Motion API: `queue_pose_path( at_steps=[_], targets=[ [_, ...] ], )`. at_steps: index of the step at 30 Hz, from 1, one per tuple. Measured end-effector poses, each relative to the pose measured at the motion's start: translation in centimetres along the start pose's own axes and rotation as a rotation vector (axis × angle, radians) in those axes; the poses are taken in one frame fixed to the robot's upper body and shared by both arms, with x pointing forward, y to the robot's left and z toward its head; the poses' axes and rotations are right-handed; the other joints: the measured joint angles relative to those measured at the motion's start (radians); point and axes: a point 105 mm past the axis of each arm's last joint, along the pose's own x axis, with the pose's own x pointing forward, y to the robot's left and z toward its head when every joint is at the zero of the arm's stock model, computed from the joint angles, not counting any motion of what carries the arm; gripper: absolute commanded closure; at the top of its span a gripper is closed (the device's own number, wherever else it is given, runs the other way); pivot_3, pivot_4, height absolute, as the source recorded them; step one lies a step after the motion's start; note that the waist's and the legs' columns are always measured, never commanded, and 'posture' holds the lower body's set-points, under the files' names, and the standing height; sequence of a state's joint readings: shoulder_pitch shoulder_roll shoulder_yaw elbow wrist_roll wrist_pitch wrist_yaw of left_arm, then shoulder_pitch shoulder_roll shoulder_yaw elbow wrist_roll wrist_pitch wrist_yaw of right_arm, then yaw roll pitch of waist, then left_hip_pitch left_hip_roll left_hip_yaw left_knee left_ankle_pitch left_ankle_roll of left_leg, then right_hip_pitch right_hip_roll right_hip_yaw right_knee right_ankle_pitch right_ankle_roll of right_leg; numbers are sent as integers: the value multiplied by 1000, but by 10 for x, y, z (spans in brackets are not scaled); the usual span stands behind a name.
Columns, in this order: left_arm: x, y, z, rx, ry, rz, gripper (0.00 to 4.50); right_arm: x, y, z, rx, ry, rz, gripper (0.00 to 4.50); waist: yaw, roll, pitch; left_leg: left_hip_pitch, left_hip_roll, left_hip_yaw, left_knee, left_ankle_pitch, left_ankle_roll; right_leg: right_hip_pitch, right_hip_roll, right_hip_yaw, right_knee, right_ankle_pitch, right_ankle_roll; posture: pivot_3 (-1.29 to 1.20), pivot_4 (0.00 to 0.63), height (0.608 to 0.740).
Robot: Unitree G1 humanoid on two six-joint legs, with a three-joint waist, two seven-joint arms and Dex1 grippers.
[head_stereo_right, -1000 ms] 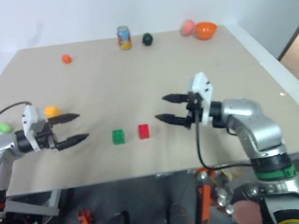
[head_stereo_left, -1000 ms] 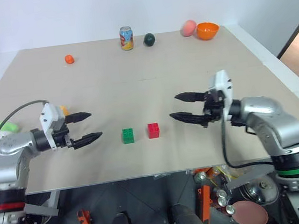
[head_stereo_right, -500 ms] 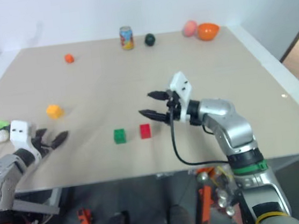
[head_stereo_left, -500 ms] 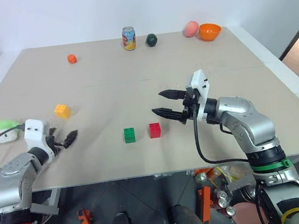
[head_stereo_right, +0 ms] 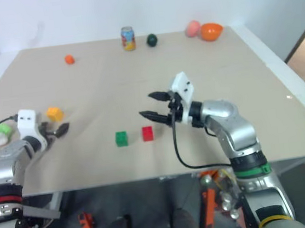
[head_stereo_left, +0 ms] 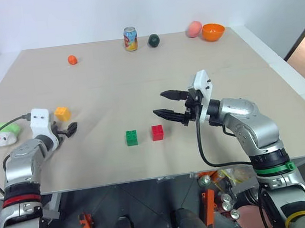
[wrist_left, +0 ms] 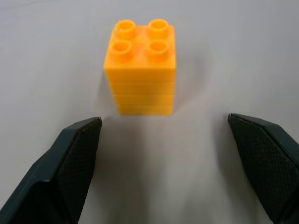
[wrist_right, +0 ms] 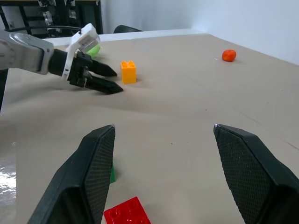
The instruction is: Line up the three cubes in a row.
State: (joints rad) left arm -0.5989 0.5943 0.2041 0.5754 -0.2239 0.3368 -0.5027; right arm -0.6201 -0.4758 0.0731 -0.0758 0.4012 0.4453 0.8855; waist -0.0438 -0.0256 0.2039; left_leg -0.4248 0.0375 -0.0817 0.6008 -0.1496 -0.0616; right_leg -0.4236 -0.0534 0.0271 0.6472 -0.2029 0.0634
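The yellow-orange cube (head_stereo_left: 61,113) stands alone at the table's left. My left gripper (head_stereo_left: 67,127) points at it from just short of it, open and empty. In the left wrist view the cube (wrist_left: 141,65) stands a little beyond the two spread fingertips (wrist_left: 83,135). The green cube (head_stereo_left: 131,138) and red cube (head_stereo_left: 157,132) sit side by side near the table's front middle, a small gap between them. My right gripper (head_stereo_left: 158,104) hovers open and empty just right of and behind the red cube.
Along the far edge stand a drink can (head_stereo_left: 130,39), a dark ball (head_stereo_left: 153,39), a pink egg shape (head_stereo_left: 192,29) and an orange bowl (head_stereo_left: 212,30). A small orange ball (head_stereo_left: 72,60) lies far left. A green-and-white plush toy (head_stereo_left: 0,134) lies left of my left arm.
My left gripper swung away from the green cube, drew back to the left, then advanced to the yellow-orange cube. My right gripper shifted left toward the red cube, then held still.
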Motion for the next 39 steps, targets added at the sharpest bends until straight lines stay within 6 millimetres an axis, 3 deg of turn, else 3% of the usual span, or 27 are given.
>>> queue_pose_path(
  at_steps=[8, 11, 18, 24, 27, 31, 35, 39],
  targets=[
    [20, 4, 10, -15, 8, 2, 24, -5, -1, -2, 8, 10, -23, 1029, 0, 0, 0, 0, 0, 0, 0, 0, -1, 0, 0, 0, 0, 2, 4, 0, 150, 740],
    [25, -2, 11, -11, 2, -16, 810, -5, -2, -2, 7, 11, -26, 1029, 0, 0, 0, 0, 0, 0, -1, 0, -1, 0, 0, 0, 0, 2, 5, 0, 150, 740],
    [27, -10, 12, 3, -8, -54, 3135, -8, -4, -3, 0, 23, -34, 1029, 0, 0, 0, 0, 0, 0, -1, 0, -1, 0, 0, 0, 0, 2, 5, 0, 150, 740],
    [24, -21, 12, 38, -19, -160, 3135, -9, -5, -3, -3, 26, -35, 1029, -1, 0, 0, -1, 0, 0, -1, 0, -1, 0, 0, 0, 0, 2, 5, 0, 150, 740],
    [16, -50, 19, 104, -68, -355, 3135, -10, -7, -2, -6, 30, -40, 1029, -1, 0, 0, -2, 0, 0, -1, 0, -1, -1, 0, 0, -1, 2, 5, 0, 150, 740],
    [-11, -99, 23, 309, -133, -714, 3135, -16, -11, 1, -7, 24, -44, 1029, -1, 0, 0, -2, 0, 0, -1, 0, -1, -1, 0, 0, -1, -1, 0, 0, 150, 740],
    [-30, -101, -5, 543, -36, -898, 3135, -30, -15, -1, -19, 62, -46, 1029, -2, 0, 0, -1, 0, 0, -1, 0, -1, -1, 0, 0, 0, -1, -2, 0, 150, 740],
    [-41, -101, -11, 583, -25, -1036, 3135, -41, -17, -5, -10, 84, -62, 1029, -1, 0, 0, -1, 0, 1, -1, 0, -1, -1, 0, 0, 0, -1, -2, 0, 150, 740]
  ],
)
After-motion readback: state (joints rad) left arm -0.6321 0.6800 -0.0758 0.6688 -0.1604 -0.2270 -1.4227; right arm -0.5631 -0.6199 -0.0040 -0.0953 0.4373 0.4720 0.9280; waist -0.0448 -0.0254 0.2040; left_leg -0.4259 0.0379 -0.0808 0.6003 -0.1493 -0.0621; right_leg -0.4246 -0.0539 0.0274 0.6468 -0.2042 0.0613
